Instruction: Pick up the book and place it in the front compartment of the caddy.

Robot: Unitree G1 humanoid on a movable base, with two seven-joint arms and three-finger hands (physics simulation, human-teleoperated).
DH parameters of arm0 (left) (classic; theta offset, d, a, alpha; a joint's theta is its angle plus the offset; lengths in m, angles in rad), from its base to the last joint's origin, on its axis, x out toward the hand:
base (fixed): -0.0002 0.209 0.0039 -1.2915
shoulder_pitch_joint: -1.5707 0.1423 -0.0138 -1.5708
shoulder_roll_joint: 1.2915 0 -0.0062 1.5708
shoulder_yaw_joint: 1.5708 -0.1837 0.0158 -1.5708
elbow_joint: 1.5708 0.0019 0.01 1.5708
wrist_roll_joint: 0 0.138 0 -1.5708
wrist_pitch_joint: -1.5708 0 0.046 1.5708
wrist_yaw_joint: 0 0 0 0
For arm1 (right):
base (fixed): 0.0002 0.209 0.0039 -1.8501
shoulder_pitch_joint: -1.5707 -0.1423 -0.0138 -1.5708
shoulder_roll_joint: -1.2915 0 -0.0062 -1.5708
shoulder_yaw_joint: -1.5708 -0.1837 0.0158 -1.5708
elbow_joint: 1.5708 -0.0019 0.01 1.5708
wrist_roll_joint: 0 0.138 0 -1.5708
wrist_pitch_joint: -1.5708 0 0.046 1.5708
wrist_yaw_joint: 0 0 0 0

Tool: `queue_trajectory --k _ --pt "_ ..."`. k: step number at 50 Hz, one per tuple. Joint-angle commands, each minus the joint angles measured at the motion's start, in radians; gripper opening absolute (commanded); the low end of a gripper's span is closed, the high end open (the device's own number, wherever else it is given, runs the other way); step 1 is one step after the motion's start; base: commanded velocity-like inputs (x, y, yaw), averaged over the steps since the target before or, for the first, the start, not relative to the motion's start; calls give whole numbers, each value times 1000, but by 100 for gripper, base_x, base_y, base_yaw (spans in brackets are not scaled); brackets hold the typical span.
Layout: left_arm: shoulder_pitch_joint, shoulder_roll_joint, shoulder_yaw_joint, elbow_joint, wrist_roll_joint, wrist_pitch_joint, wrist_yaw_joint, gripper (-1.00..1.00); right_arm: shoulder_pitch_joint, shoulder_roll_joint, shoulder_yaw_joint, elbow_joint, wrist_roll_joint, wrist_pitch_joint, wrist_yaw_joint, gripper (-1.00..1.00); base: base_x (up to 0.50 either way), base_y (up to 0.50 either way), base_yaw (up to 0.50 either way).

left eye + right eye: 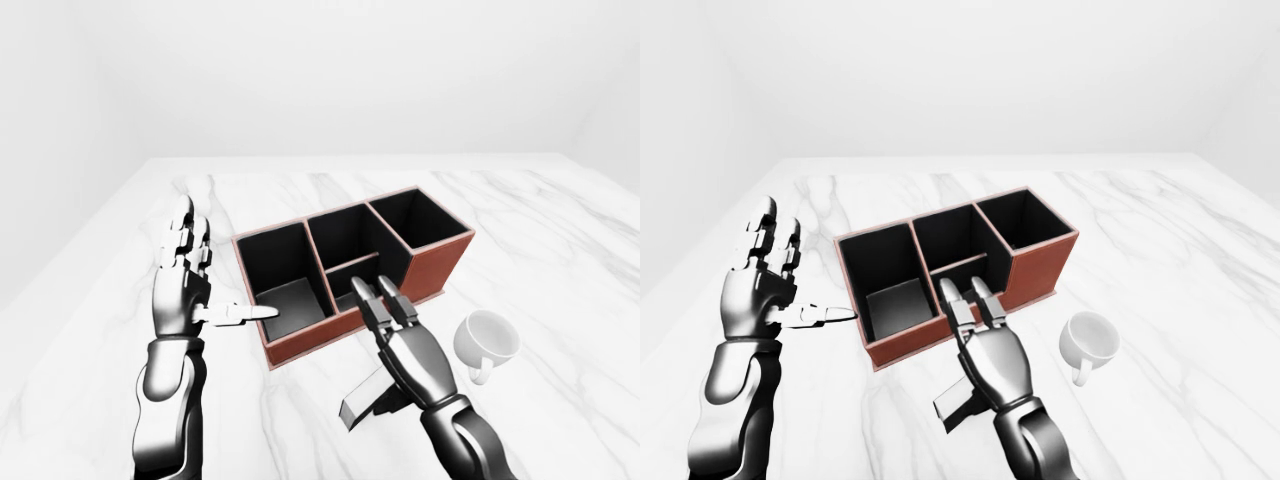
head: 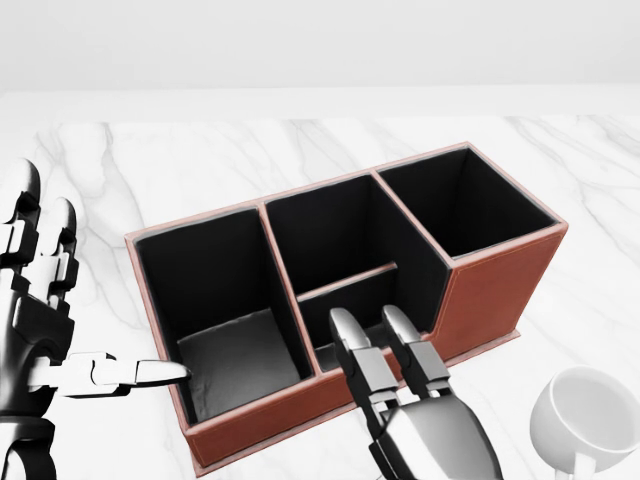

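The red-brown caddy (image 1: pixel 440 268) with black compartments stands on the marble table in the middle of the left-eye view. The grey book (image 1: pixel 362 402) hangs tilted under my right hand's palm, just below the caddy's near wall. My right hand (image 1: pixel 382 296) grips the book from above; its two upper fingers stretch straight over that near wall, by the small low middle compartment (image 2: pixel 350 305). My left hand (image 1: pixel 200 265) is open and empty, fingers pointing up, thumb in the air short of the left compartment's corner (image 2: pixel 185 372).
A white mug (image 1: pixel 486 343) stands on the table right of my right hand, close to the caddy's right end. The marble table (image 1: pixel 560 230) stretches to a pale wall at the top of the view.
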Motion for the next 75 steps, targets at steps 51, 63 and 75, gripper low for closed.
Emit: queue_trajectory --k 51,63,75 --pt "0 0 -1 -2 3 0 0 100 25 -49 93 149 -58 0 -145 100 0 0 0" --pt "2 -1 -4 6 6 0 1 100 14 -47 92 193 -65 0 -169 100 0 0 0" --pt "0 -1 -3 1 6 0 2 100 7 -45 98 226 -78 0 -187 100 0 0 0"
